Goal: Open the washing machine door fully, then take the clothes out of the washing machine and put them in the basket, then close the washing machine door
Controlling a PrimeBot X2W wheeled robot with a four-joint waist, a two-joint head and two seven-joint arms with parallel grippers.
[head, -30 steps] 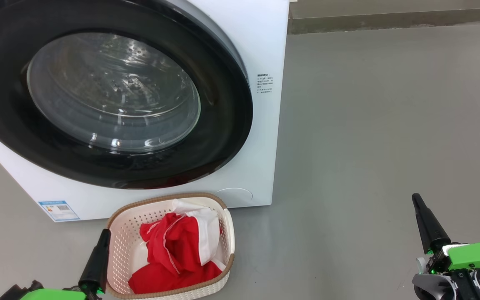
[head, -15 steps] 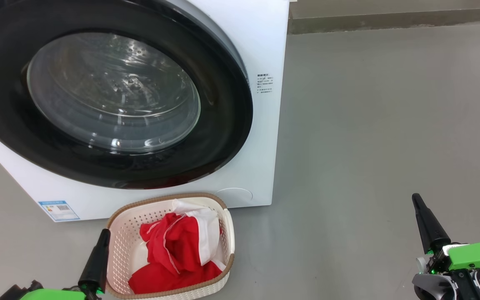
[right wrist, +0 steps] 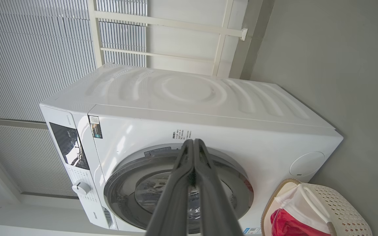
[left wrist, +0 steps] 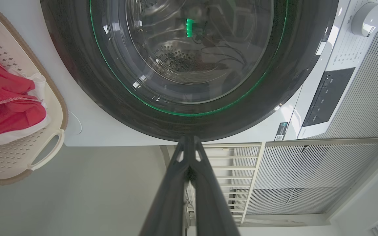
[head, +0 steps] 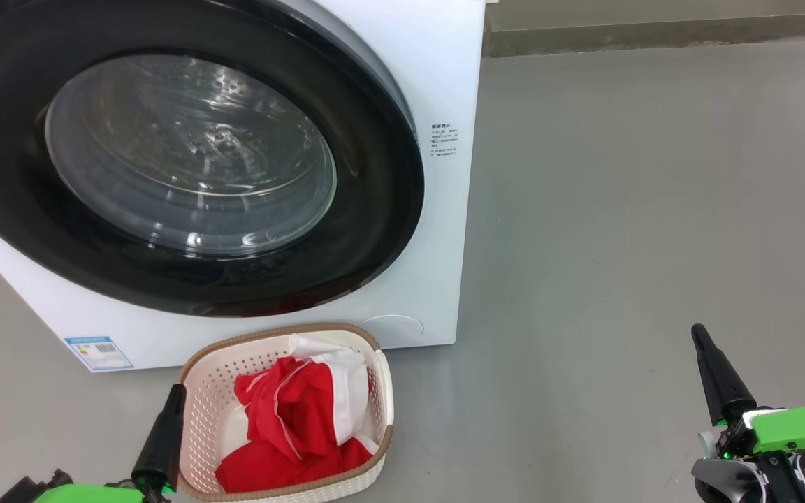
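The white washing machine (head: 437, 84) fills the upper left of the head view, its round black-rimmed door (head: 381, 209) lying flat against the front. Through the glass (head: 193, 154) I see the steel drum with no red fabric in it. The cream basket (head: 381, 391) stands on the floor in front, holding the red and white clothes (head: 298, 426). My left gripper (head: 175, 391) is shut at the basket's left rim, holding nothing. My right gripper (head: 697, 334) is shut and empty, far to the right over bare floor. The wrist views show the door (left wrist: 77, 82) (right wrist: 241, 183) and the basket (left wrist: 49, 154) (right wrist: 346, 203).
Grey floor (head: 654, 209) spreads to the right of the machine. A dark skirting strip (head: 654, 35) runs along the far wall. White railings and slatted panels (left wrist: 307, 170) stand behind the machine. A control panel and a dial (left wrist: 367, 16) sit on its front.
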